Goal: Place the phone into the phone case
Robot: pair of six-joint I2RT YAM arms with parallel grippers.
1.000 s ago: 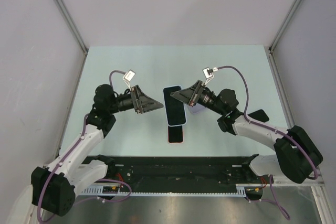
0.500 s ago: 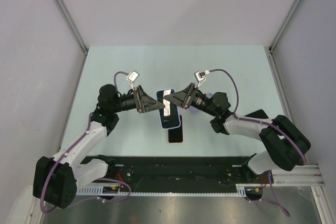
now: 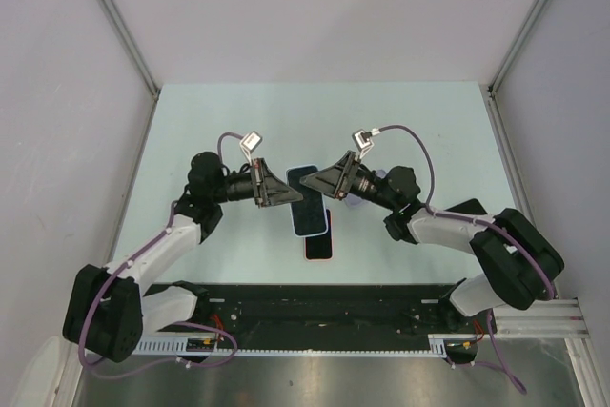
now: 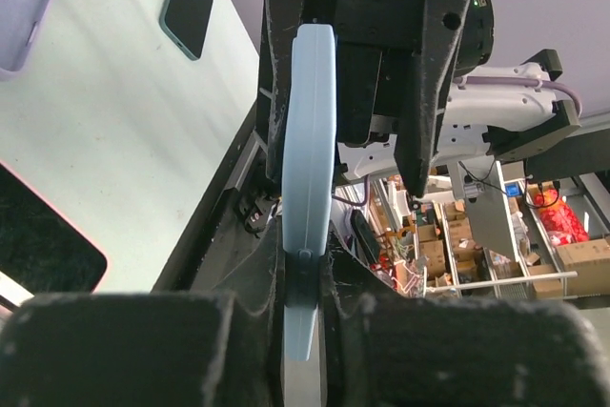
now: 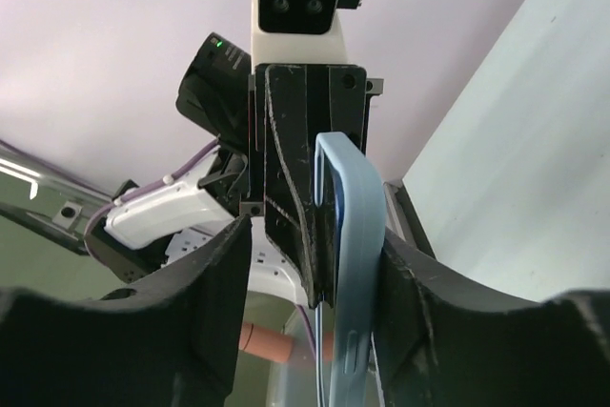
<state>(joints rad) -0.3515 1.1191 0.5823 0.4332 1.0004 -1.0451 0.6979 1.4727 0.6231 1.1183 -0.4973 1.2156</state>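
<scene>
A light blue phone case [image 3: 307, 205] hangs in the air between both grippers, and its face looks dark from above. I cannot tell if a phone sits in it. My left gripper [image 3: 289, 196] is shut on one end of the case [image 4: 310, 188]. My right gripper [image 3: 320, 182] stands open around the other end [image 5: 348, 235], with one finger [image 5: 419, 293] against the case and the other well apart. A black phone with a pink rim [image 3: 319, 246] lies flat on the table just below.
A lilac case [image 3: 359, 200] lies on the table under the right arm. A dark phone [image 3: 471, 209] lies further right. The black rail [image 3: 315, 307] with the arm bases runs along the near edge. Grey walls enclose the pale table [image 3: 238, 131].
The left gripper came in and shut on the blue case. The right gripper, shut on it a second ago, has opened. The case shifted slightly left and toward the near edge.
</scene>
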